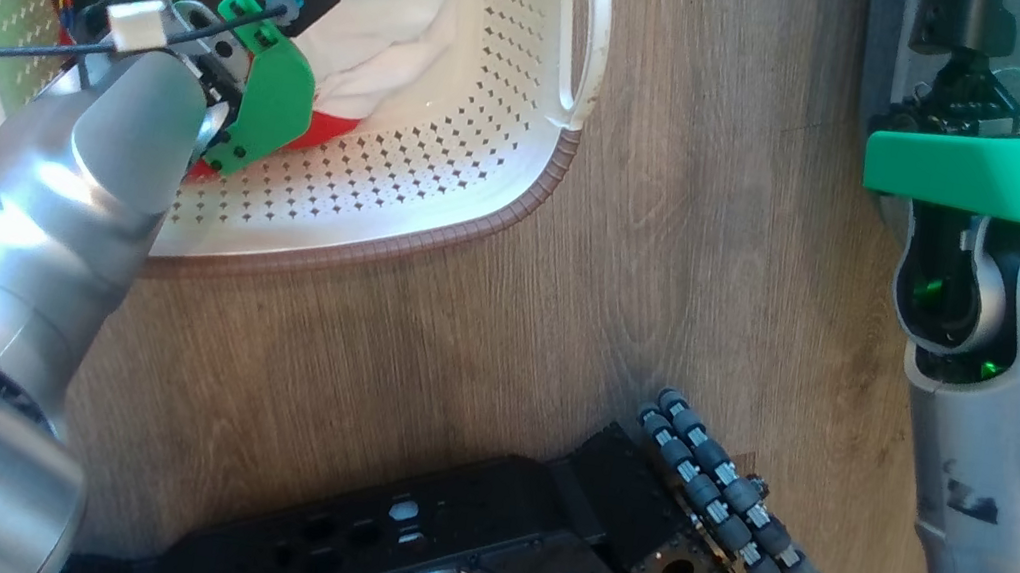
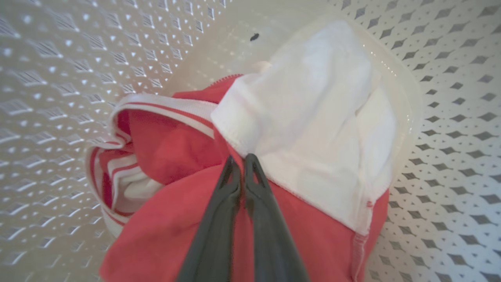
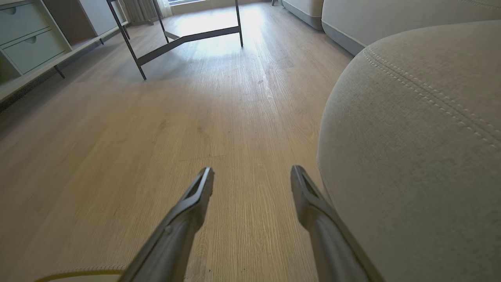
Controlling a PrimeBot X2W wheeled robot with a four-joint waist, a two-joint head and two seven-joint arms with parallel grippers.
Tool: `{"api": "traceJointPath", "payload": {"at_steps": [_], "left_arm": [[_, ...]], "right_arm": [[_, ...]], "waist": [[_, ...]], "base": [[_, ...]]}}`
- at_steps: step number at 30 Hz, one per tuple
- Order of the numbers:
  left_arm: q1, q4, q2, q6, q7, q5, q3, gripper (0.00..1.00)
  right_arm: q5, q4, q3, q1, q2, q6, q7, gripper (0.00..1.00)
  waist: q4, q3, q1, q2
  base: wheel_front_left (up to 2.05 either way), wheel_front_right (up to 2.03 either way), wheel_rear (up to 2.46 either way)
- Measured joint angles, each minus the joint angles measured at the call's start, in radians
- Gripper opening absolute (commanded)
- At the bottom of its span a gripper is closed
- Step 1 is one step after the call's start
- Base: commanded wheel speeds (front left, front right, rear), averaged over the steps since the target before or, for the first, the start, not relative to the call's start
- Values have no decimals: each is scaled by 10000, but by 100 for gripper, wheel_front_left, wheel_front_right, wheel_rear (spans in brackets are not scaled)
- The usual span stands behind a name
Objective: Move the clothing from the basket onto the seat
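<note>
Wooden floor (image 1: 677, 251) with the basket (image 1: 444, 186), in which our left gripper (image 2: 240, 160) pinches only a thin fold of the clothing (image 2: 188, 219), so it may slip on lifting; our right gripper (image 3: 252, 180) hangs wide beside the seat (image 3: 411, 156).

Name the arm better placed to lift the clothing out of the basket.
Left: the left gripper is shut on the clothing inside the basket. The right gripper hangs open over floor beside the seat.
</note>
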Motion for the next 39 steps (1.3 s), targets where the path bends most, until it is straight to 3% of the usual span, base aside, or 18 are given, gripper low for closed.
{"api": "traceJointPath", "payload": {"at_steps": [8, 22, 39], "left_arm": [[58, -4, -144, 17, -734, -606, 366, 0], [1206, -786, -713, -86, -1279, -1555, 499, 0], [3776, -3820, -794, 153, -1335, -3062, 796, 0]], "right_arm": [[-403, 236, -2, -259, -2, 0, 0, 100], [-1521, 1005, -259, -18, -2, 0, 0, 100], [-2527, 2399, -773, 1847, -2, 0, 0, 100]], "waist": [[23, -418, 0, 0], [848, -2042, 0, 0], [2182, -4958, -1, 0]], "base": [[0, 0, 0], [0, 0, 0], [0, 0, 0]]}}
